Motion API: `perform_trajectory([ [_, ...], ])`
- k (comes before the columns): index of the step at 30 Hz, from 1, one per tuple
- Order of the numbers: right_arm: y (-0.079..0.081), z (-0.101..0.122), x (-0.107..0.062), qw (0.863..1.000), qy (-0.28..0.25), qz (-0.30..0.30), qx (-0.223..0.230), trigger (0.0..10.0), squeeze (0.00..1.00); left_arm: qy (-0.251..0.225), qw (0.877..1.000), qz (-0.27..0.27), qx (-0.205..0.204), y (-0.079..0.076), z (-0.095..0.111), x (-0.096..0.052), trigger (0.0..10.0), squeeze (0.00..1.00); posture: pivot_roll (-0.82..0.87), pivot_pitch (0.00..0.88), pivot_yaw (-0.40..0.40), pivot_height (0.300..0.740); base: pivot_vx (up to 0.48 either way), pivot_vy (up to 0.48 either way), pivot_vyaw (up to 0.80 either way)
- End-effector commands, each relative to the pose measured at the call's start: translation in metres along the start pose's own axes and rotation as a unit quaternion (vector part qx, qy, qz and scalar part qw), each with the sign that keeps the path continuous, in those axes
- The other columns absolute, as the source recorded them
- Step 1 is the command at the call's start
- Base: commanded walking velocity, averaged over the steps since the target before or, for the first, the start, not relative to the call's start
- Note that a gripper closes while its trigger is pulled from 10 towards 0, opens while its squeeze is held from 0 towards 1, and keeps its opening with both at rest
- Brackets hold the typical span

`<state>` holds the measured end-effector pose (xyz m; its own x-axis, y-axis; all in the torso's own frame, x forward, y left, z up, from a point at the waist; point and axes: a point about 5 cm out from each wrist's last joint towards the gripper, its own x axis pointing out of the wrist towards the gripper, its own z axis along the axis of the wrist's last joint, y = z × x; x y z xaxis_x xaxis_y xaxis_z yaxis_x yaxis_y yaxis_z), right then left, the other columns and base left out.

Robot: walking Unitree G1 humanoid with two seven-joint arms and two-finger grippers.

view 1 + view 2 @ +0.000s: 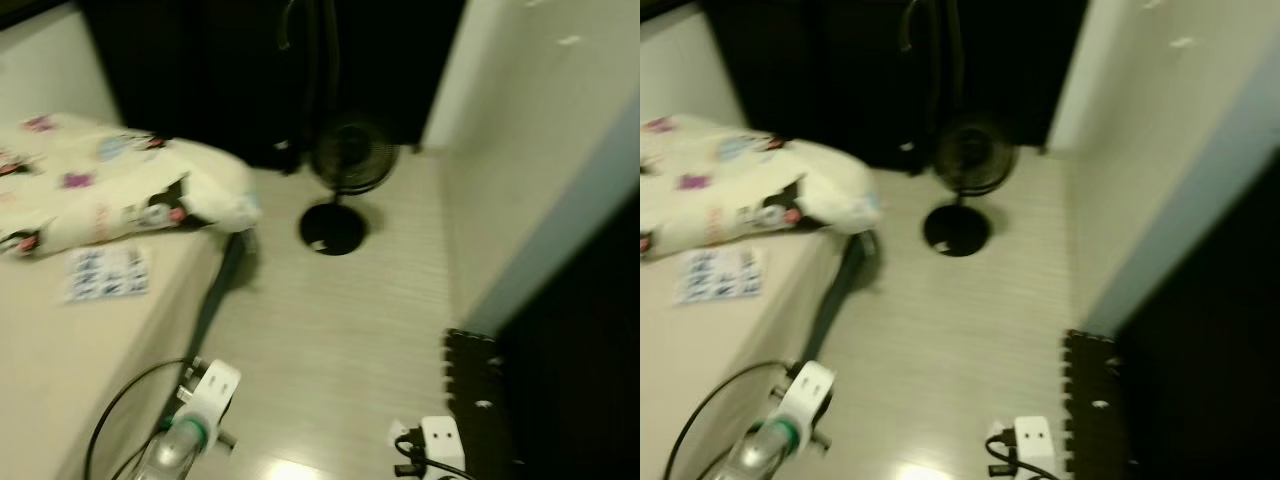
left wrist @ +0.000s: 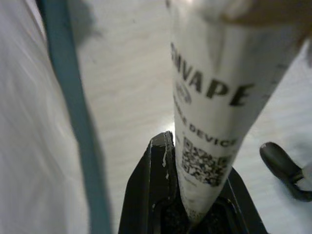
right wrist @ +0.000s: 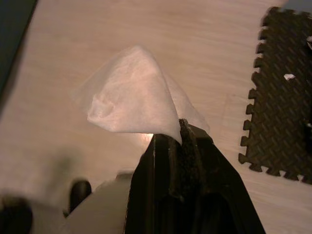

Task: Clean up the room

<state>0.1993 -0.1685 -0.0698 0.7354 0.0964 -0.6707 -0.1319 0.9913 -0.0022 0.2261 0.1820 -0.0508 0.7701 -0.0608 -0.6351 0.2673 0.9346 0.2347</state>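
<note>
1. Our left tool is closed on a white printed paper package with black lettering and a QR code; its upper end is cut off by the frame and blurred, so we cannot read the full wording.
2. Our right tool is pinched tight on a thin white tissue, which stands up from the fingertips in a soft peak above the pale wooden floor.
3. In the right wrist view a black interlocking foam mat lies on the floor beside the tissue, its far side cut off at the picture's edge.
4. From the head views, which are blurred, we make out a bed on our left carrying a cream quilt with small cartoon prints and a small white sheet with blue marks.
5. A black pedestal fan stands on the floor ahead, its head merging with the dark background behind it.
6. Our white right tool with its black cable sits near the foam mat at the lower right, partly cut off.
7. At the lower left the white block and green band of our left tool appear near the bed's edge, with a black cable looping beside them.
</note>
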Motion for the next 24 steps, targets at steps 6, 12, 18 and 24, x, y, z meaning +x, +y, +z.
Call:
perform_trajectory([
  [6,-0.004,0.019,0.006,0.999,-0.017,0.010,-0.041,10.0,0.00,0.010,0.999,0.026,-0.036,-0.004,-0.008,-0.002,10.0,0.00,0.05,0.000,0.016,0.740,0.000,0.000,-0.72],
  [12,0.001,0.026,0.009,0.997,-0.027,0.026,-0.060,10.0,0.00,0.010,0.997,0.051,-0.053,-0.001,-0.009,-0.002,10.0,0.00,0.07,0.000,-0.007,0.740,0.000,0.000,-0.07],
  [18,0.005,0.023,0.008,0.997,-0.021,0.035,-0.070,10.0,0.00,0.005,0.997,0.057,-0.047,-0.004,-0.011,-0.004,10.0,0.00,0.09,0.000,-0.016,0.740,-0.432,0.000,0.00],
  [24,0.003,0.022,0.008,0.997,-0.019,0.030,-0.062,10.0,0.00,0.003,0.997,0.059,-0.042,-0.004,-0.010,-0.003,10.0,0.00,0.09,0.000,-0.009,0.740,-0.477,0.000,0.00],
])
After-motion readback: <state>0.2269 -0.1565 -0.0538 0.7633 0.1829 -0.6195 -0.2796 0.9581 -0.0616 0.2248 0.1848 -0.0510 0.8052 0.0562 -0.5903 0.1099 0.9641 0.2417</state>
